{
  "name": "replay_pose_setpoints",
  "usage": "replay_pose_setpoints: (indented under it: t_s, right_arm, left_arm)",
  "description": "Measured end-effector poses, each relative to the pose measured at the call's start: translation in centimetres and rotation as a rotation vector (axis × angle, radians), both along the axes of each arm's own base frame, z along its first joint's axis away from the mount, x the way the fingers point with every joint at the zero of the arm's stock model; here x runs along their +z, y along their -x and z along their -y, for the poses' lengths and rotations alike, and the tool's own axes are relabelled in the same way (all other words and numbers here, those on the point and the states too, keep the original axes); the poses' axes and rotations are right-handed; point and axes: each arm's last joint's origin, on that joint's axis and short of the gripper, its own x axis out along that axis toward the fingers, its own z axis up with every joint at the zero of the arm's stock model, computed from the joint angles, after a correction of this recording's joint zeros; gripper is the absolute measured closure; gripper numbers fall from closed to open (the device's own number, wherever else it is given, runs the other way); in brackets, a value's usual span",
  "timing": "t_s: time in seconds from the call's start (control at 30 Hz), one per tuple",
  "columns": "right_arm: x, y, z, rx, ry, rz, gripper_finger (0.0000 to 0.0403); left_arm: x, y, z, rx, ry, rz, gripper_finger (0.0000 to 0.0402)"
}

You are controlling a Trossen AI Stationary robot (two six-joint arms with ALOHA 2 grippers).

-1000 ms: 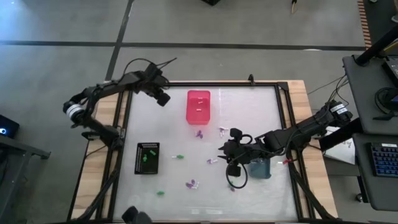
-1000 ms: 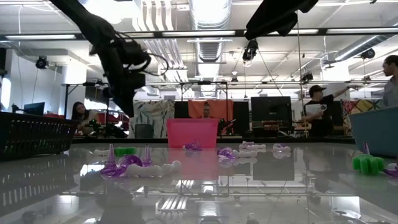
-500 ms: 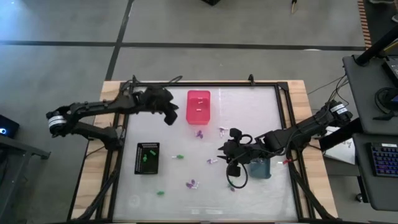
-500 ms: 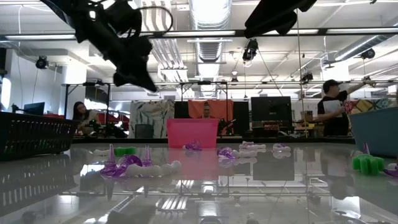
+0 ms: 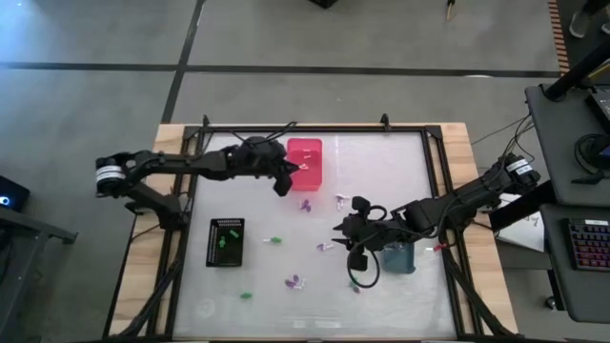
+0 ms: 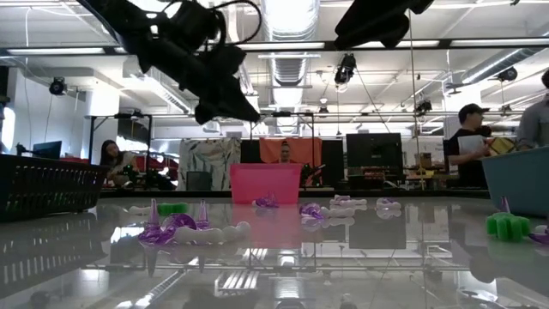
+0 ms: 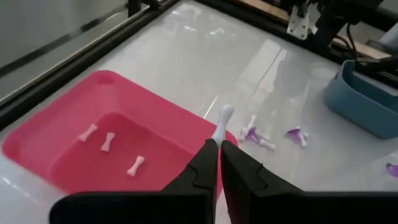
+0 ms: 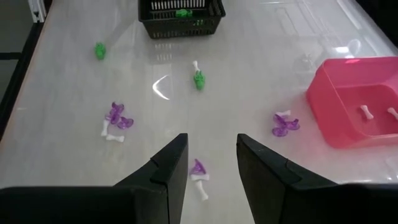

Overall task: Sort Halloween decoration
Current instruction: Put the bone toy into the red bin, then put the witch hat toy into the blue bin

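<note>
No brand, label or legible writing shows on any item. Left pincer (image 7: 219, 155): fingers pressed together on a small white bone-shaped piece (image 7: 222, 122), which stands up from the fingertips; it hangs over the near rim of the pink bin (image 7: 74, 130), at about 12 o'clock on the worktop (image 5: 381, 162) in the high view. Three more white pieces lie inside that bin. Right pincer (image 8: 211, 163): fingers partly open, holding nothing, hovering above the worktop at about 4 o'clock, just beside the grey-blue bin (image 5: 398, 257). Below and ahead of it lie loose purple and white pieces (image 8: 199, 171), further purple pieces (image 8: 117, 118) and a green piece (image 8: 198, 79). Farther off, at about 8 o'clock in the high view, the black basket (image 5: 225, 241) holds green pieces. In the low view, people stand in the room beyond the worktop.
</note>
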Motion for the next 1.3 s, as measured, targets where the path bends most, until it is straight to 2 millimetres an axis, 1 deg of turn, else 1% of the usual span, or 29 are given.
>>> replay_pose_setpoints:
  t_s: [0.13,0.23,0.5,0.7,0.8,0.93,1.07,1.3]
  right_arm:
    - [0.0,0.0,0.0,-0.011,-0.014,0.000,0.0275]
    - [0.0,0.0,0.0,-0.014,-0.018,0.000,0.0275]
    - [0.0,0.0,-0.1,-0.014,-0.020,0.000,0.0275]
    - [0.0,0.0,-0.1,-0.057,-0.074,0.005,0.0275]
    - [0.0,0.0,0.0,-0.088,-0.110,0.009,0.0275]
    - [0.0,-0.1,0.4,-0.164,-0.190,0.016,0.0275]
    - [-0.2,-0.3,1.5,-0.265,-0.252,0.000,0.0275]
    - [-1.4,0.4,4.2,-0.452,-0.298,-0.150,0.0275]
  left_arm:
    - [-0.6,-1.1,-0.4,0.003,0.006,-0.023,0.0401]
    - [-0.9,-1.4,-0.5,0.008,0.005,-0.036,0.0401]
    - [-1.1,-1.1,-0.7,0.073,-0.022,-0.078,0.0401]
    - [-0.5,-1.0,-0.1,0.033,-0.014,-0.063,0.0401]
    - [-0.2,-1.0,0.7,0.007,-0.016,-0.051,0.0401]
    - [0.5,-0.9,2.3,-0.043,-0.025,-0.023,0.0401]
    - [1.6,-0.7,4.3,-0.095,-0.040,0.019,0.0401]
    - [4.1,0.6,7.7,-0.174,-0.073,0.110,0.0401]
